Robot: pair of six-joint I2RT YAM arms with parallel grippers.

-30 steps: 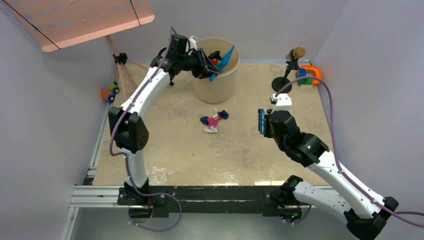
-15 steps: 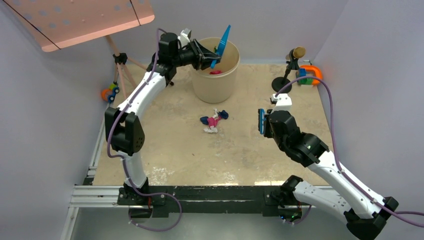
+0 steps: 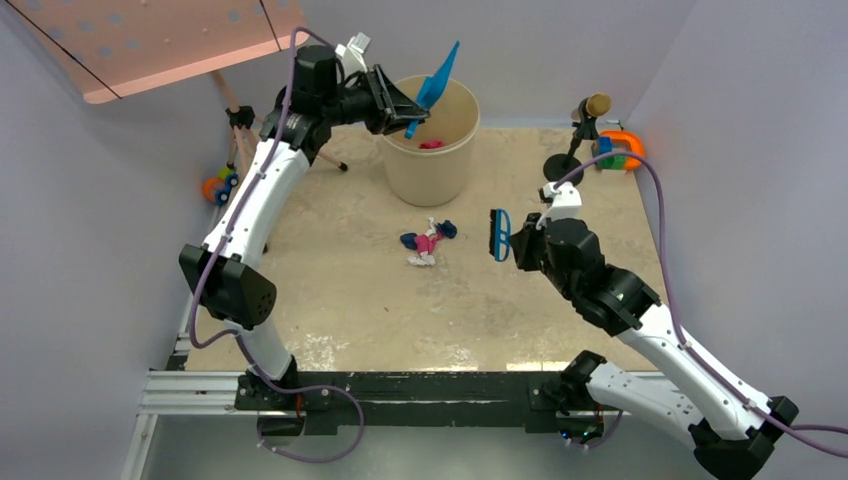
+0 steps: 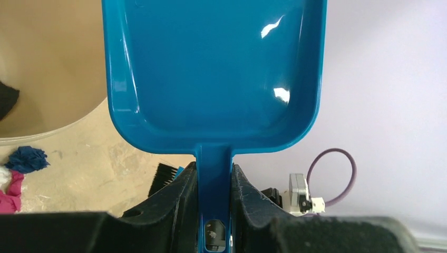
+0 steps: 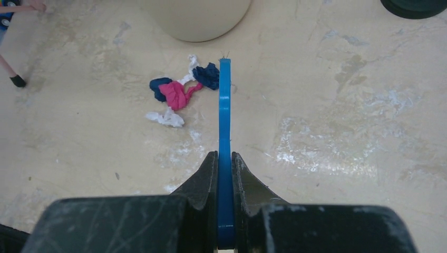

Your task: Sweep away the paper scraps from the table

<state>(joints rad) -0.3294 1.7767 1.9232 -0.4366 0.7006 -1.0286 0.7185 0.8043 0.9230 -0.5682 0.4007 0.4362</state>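
Left hand, clamped on the handle of a blue dustpan, holds it tilted steeply over a beige bin, seemingly to empty it. Right hand grips a blue brush near the paper scraps clustered on the bench, probably poised to sweep.

dustpan lip: cut by top edge | paper scraps: cut by left edge | brush bristles: visible, just left of the gripper fingers
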